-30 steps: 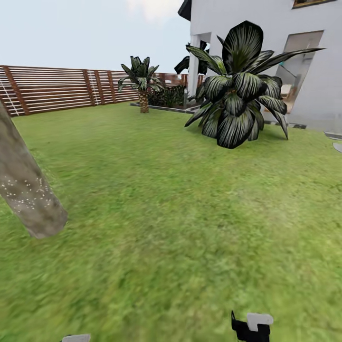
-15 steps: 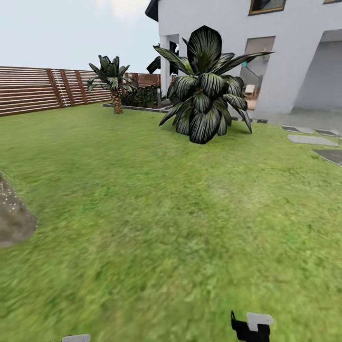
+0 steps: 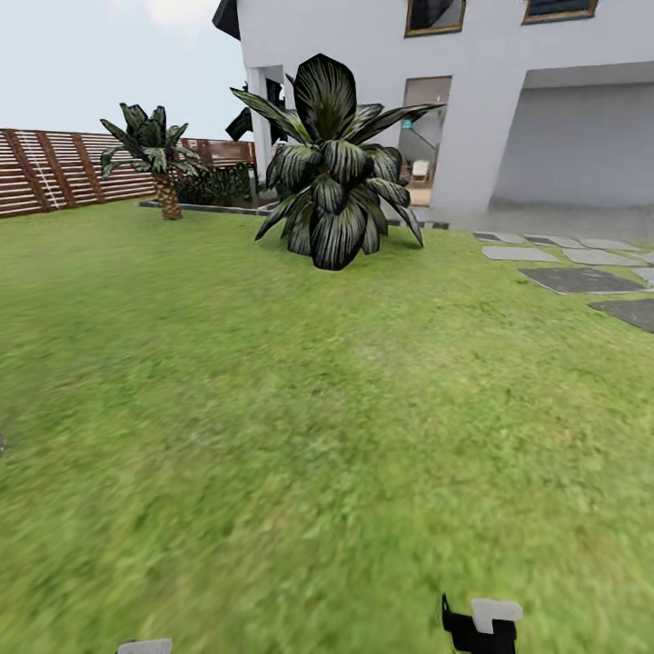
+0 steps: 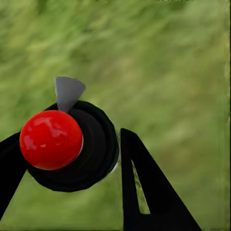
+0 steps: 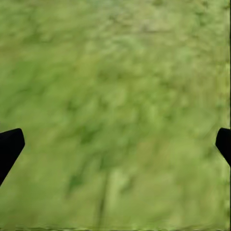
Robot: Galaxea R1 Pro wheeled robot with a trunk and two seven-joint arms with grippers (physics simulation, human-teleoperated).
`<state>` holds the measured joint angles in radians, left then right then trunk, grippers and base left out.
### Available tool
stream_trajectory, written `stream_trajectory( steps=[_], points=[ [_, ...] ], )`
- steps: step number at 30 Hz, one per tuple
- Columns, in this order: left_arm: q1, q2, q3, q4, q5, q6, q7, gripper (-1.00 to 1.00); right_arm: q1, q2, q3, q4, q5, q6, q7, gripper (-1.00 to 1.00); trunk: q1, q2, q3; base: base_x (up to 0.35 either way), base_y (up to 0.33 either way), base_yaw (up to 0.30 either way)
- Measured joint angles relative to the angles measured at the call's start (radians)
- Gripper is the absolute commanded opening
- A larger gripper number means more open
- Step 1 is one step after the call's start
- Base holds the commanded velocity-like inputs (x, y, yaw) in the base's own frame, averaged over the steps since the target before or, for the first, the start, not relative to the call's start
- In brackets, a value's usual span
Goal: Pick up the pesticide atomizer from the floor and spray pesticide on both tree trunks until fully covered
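Note:
In the left wrist view, the pesticide atomizer [image 4: 72,149], a round black body with a glossy red ball on top and a small grey nozzle, sits between the black fingers [image 4: 144,183] of my left gripper [image 4: 70,144]. The gripper is shut on it above blurred grass. My right gripper [image 5: 118,142] is open and holds nothing. Its two dark fingertips stand far apart over the lawn [image 5: 115,96]. The head view looks across the garden lawn [image 3: 300,436]. The thick speckled trunk is out of view.
A big dark broad-leaved plant [image 3: 331,177] stands ahead at the lawn's far side. A short palm [image 3: 156,159] is near the slat fence [image 3: 54,168] at the left. The white house [image 3: 509,100] rises behind. Grey stepping stones [image 3: 581,277] lie at the right.
The camera has swung right. The thick speckled trunk slid out past the left edge, and more of the house and stepping stones came into view. Neither gripper has changed.

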<state>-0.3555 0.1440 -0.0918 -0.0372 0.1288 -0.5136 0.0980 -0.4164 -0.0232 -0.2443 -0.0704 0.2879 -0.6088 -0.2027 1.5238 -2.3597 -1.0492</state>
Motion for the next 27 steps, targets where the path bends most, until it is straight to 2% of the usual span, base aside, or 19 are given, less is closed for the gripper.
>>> stream_trajectory(
  steps=[27],
  points=[
    [0.0, 0.003, 0.001, 0.0, 0.0, 0.0, 0.004, -1.0, 0.0, 0.0, 0.0, 0.0, 0.0, 0.0, 0.0, 1.0, 0.0, 0.0, 0.0, -0.006, -0.274, -0.3]
  ],
)
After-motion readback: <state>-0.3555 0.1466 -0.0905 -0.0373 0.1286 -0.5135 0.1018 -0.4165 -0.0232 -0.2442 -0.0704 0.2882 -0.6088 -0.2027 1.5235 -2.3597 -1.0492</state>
